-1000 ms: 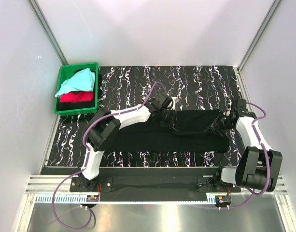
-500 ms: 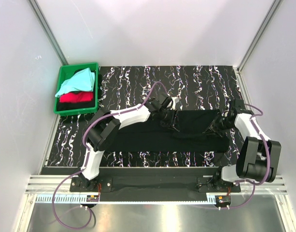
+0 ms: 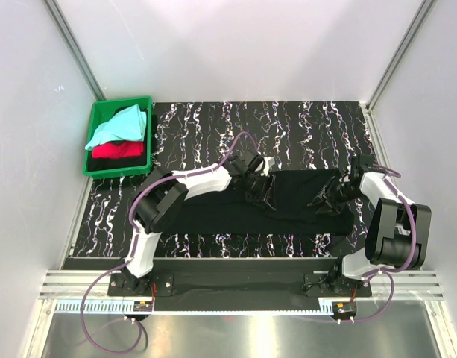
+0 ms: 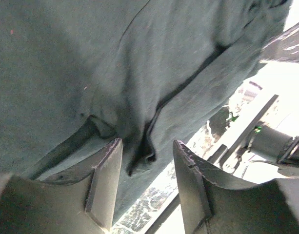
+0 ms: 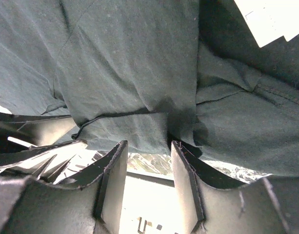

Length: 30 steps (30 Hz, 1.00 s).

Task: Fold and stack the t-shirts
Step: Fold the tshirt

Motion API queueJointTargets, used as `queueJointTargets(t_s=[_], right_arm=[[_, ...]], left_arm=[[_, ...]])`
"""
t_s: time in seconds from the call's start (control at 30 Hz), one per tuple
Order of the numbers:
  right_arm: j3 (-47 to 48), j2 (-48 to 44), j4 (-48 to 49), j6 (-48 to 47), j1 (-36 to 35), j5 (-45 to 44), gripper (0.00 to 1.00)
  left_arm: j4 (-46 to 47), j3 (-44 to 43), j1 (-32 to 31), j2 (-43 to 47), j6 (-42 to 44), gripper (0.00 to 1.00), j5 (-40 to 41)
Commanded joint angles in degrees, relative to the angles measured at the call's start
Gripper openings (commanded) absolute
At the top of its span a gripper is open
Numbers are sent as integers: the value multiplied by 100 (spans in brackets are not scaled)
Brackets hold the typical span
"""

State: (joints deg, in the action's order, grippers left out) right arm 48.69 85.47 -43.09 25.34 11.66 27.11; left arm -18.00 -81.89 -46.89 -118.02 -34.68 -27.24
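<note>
Found the black t-shirt (image 3: pixel 288 210) lying flat on the counter (image 3: pixel 213 123) as a long doubled band, well to the right of the green crate (image 3: pixel 92 133) and nearer the arm bases than it. Caught both tools low over the band's farther half, each with jaws spread where a second earlier they had been pressed together on cloth. Saw the left tool (image 4: pixel 148 146), the one closer to the crate, with a loose ridge of black fabric lying in its gap but clamped by neither pad. Saw the right tool (image 5: pixel 148 146), the one farthest from the crate, with a hemmed edge sitting just at its tips and patterned counter showing through between them. Read that as a release: carried the folded-over layer down onto the shirt and let it go, so judged this lengthwise fold laid and no longer held. Reckoned the work far from done, with crosswise folds on this shirt probably next and the puckered ridge by the left tool likely to want smoothing first. Farther off, inside the crate itself, noted the pale aqua t-shirt (image 3: pixel 118 125) heaped on the red t-shirt (image 3: pixel 116 151), both unfolded and waiting their turn before any stack could be built.
</note>
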Motion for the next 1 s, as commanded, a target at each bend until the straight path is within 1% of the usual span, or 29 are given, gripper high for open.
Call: queueJointTargets(t_s=[0.0,0.1,0.13,0.17,0.27,0.3,0.33,0.43,0.5,0.57,0.67,0.8,0.87,0.97], right_arm=[[18,-39,-50,6,-23,83,48],[0,-4,-50,-20,-23,5,49],[27,48,-42,-38,-23,-30,49],[36,75,-50,-64,-23,-57,49],[158,233,-33,-170,-23,-154,49],[211,268,-15,-196,-23,-223,50],[229,347,-6,-214,-23,-259,49],[325,549,29,-363,-23,-321,49],[352,602,99,-372,-23,-268,49],[335,567,99,-320,-23,-233,46],[238,418,117,-267,-23,-136,42],[106,216,134,-223,-23,-171,34],[62,172,196,-231,-23,-136,33],[80,277,266,-284,-23,-127,34]], left_arm=[[77,94,22,297,215,52,-132],[69,138,14,341,233,52,-158],[77,138,14,323,216,51,-176],[69,129,5,314,207,46,-185],[69,103,-13,253,172,38,-229],[77,94,-13,253,163,32,-237],[77,85,-4,253,154,31,-237],[68,85,-13,279,145,32,-211],[68,85,-13,297,154,37,-211],[77,94,-13,314,145,40,-194],[77,112,-21,367,119,39,-176],[77,138,-21,428,84,34,-141],[77,155,-13,464,84,35,-123],[69,156,-22,464,93,38,-97]])
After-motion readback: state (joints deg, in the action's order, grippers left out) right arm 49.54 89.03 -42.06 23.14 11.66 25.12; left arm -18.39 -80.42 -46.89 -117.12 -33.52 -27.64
